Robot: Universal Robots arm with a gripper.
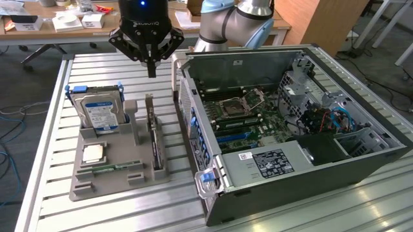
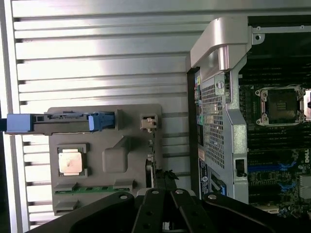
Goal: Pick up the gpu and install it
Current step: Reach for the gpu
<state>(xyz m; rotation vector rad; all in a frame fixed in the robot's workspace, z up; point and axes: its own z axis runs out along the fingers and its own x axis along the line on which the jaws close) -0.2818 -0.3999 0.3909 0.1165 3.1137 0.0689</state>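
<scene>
Hovering empty with its jaws together, the gripper (image 1: 152,67) hangs above the gpu (image 1: 154,137), which stands on edge at the three o'clock side of the grey tray (image 1: 110,187), six o'clock from the gripper in the exterior view. Doing this well likely means parting the jaws and straddling the card's thin top edge squarely. Counted: one gpu, one hard drive (image 1: 96,113), one processor chip (image 1: 94,153), one memory stick (image 1: 116,167), one open computer case (image 1: 310,159).

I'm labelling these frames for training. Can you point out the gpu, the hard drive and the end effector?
gpu (image 1: 155,145), exterior view, middle of the card standing on edge.
hard drive (image 1: 96,115), exterior view, middle of its label.
end effector (image 1: 152,71), exterior view, its closed fingertips.
</scene>
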